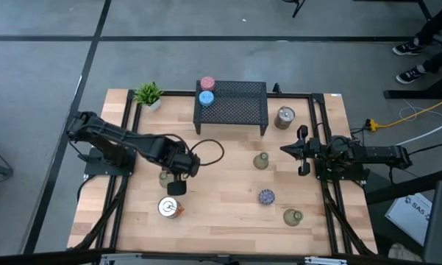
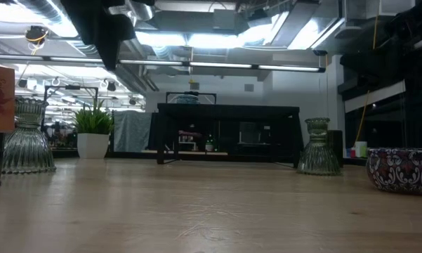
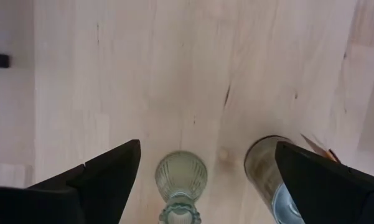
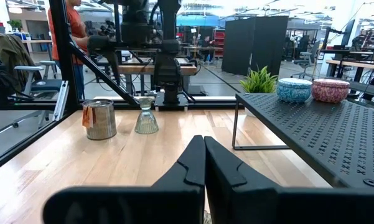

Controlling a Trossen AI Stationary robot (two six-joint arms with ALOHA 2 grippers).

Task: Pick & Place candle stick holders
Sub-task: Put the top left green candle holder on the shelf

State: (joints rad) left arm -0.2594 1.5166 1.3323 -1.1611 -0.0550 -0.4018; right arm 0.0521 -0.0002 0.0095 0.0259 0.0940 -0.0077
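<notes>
High view shows the task partly complete: two of the candle stick holders, the pink holder [image 1: 207,84] and the light blue holder [image 1: 206,98], already sit on the black mesh rack [image 1: 235,107], at the desk's 12 o'clock position.

Remaining on the desk [image 1: 221,213], left to right:
- ribbed glass holder [image 1: 165,177], at 9 o'clock from centre, directly below the left gripper [image 1: 178,177];
- silver holder [image 1: 168,208], at 7 o'clock;
- olive-grey holder [image 1: 261,161], near centre;
- speckled dark blue holder [image 1: 266,196], at 5 o'clock;
- second olive-grey holder [image 1: 293,216], at 4 o'clock;
- silver tin-like holder [image 1: 284,117], just beside the rack at 2 o'clock.

Left gripper status: released, fingers spread to either side of the ribbed glass holder, not touching it. Judged step: descent for the next pick.

Right gripper [image 1: 294,150] waits at 3 o'clock, clenched, holding nothing.

A green potted plant [image 1: 148,94] stands at 11 o'clock.
</notes>
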